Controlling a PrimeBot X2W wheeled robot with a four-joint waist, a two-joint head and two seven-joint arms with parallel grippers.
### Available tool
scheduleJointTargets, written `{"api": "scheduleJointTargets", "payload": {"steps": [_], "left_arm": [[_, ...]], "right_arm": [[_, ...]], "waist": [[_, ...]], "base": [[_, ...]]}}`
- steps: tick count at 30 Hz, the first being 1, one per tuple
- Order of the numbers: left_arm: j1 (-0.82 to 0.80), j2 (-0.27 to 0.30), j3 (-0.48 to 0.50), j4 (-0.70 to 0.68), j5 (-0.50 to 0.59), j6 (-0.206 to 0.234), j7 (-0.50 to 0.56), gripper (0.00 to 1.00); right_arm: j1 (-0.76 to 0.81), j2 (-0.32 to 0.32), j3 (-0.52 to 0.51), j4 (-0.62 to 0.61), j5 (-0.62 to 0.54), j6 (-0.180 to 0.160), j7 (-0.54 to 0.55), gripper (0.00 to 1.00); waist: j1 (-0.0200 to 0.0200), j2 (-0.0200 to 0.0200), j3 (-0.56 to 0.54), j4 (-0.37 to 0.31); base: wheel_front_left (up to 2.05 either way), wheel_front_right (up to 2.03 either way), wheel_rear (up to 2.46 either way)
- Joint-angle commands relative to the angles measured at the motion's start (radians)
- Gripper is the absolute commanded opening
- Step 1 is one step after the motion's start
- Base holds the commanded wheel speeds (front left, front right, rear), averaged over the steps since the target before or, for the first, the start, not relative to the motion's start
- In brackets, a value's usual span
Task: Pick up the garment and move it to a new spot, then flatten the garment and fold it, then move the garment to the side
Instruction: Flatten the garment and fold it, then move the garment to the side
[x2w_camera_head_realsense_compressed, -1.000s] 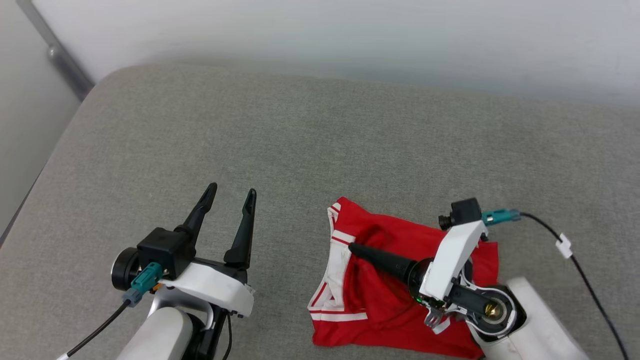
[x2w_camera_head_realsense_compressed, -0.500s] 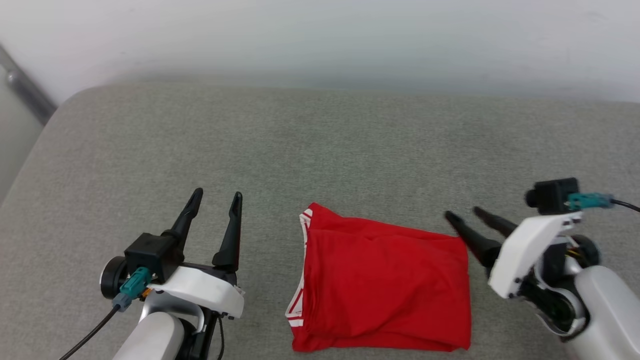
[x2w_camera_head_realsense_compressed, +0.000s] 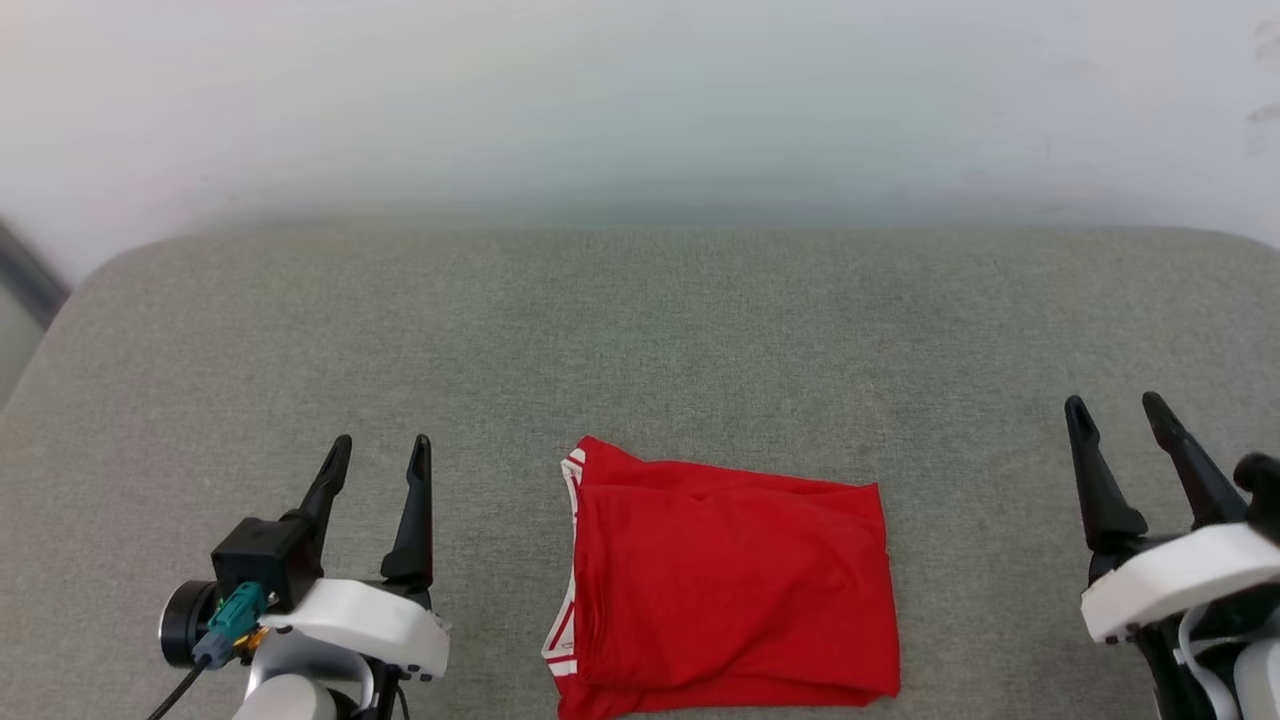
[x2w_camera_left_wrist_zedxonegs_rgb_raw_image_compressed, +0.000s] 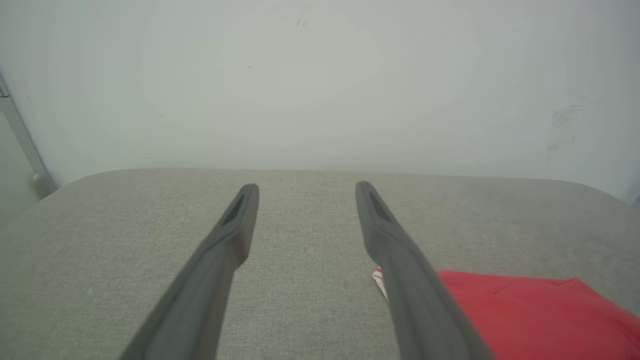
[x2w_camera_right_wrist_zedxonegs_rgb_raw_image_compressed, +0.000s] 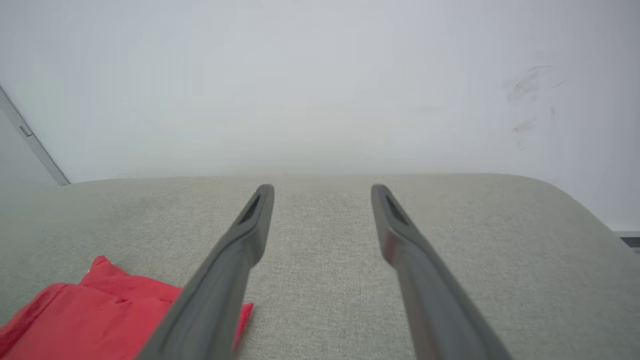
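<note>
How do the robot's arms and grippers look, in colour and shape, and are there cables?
The left gripper and right gripper each have two long, dark, tapering fingers, slotted near the tip. A white wrist shell sits behind them. The left wrist carries a black camera block, a teal connector and a thin black cable. The left forearm is pale and rounded.
</note>
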Motion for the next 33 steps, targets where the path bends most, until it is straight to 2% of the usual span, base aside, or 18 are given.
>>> {"api": "scheduleJointTargets", "payload": {"steps": [1, 10, 25, 29, 33], "left_arm": [[0.010, 0.006, 0.006, 0.000, -0.001, 0.005, -0.006, 1.00], [0.043, 0.010, 0.012, 0.012, 0.026, -0.007, -0.007, 1.00], [0.022, -0.005, 0.025, 0.023, 0.046, -0.018, -0.007, 1.00], [0.017, -0.016, 0.038, 0.020, 0.052, -0.020, -0.007, 1.00], [0.013, -0.026, 0.053, 0.015, 0.060, -0.022, -0.007, 1.00]], "right_arm": [[0.014, 0.006, -0.003, -0.012, -0.010, 0.000, -0.007, 1.00], [0.174, 0.100, -0.025, -0.164, -0.101, 0.000, -0.004, 1.00], [0.191, 0.136, -0.058, -0.220, -0.110, 0.000, 0.066, 1.00], [0.183, 0.135, -0.102, -0.219, -0.061, 0.000, 0.116, 1.00], [0.168, 0.101, -0.202, -0.171, 0.060, -0.001, 0.248, 1.00]], "waist": [[0.0000, 0.0000, -0.005, 0.000], [0.0000, 0.0000, -0.039, 0.002], [0.0000, 0.0000, -0.029, -0.004], [0.0000, 0.0000, -0.025, -0.006], [0.0000, 0.0000, -0.018, -0.004]], "base": [[0.00, 0.00, 0.00], [0.00, 0.00, 0.00], [0.00, 0.00, 0.00], [0.00, 0.00, 0.00], [0.00, 0.00, 0.00]]}}
